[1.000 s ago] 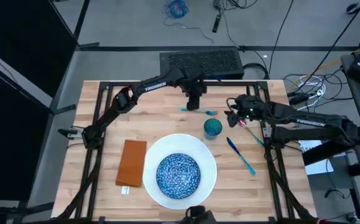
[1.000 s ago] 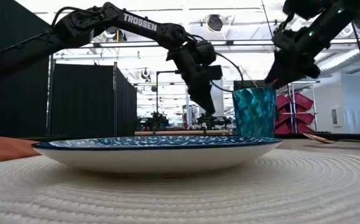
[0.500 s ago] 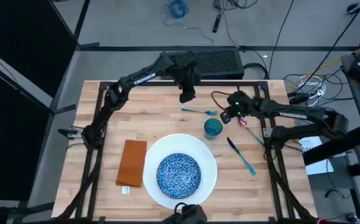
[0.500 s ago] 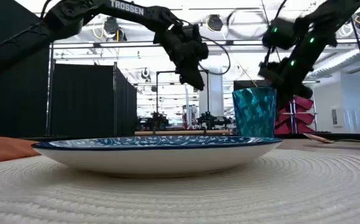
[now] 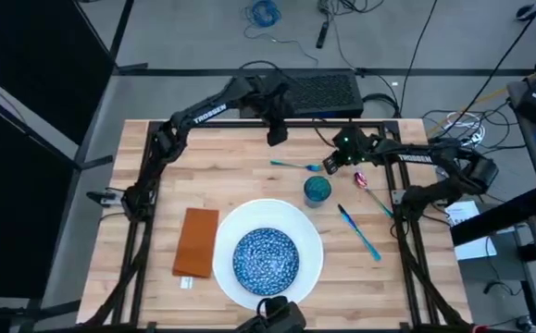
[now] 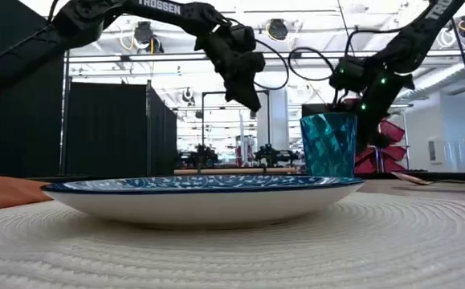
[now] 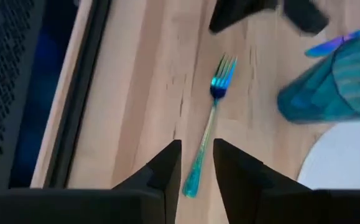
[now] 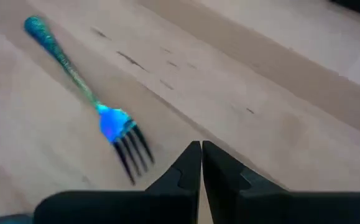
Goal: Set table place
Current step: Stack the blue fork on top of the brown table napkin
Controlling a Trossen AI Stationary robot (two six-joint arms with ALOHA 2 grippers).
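The teal fork (image 5: 297, 166) lies flat on the surface (image 5: 221, 176) behind the cup (image 5: 317, 190), ungrasped. The right gripper (image 5: 331, 163), clenched and empty, probably should open before straddling the handle. The left gripper (image 5: 274, 136) hangs slightly released nearby.

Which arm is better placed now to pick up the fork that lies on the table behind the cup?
Probably the right. Its pincer is low beside the fork's tines, near the cup, but its fingers are shut and must open first. The left pincer is raised above the handle end, slightly open.
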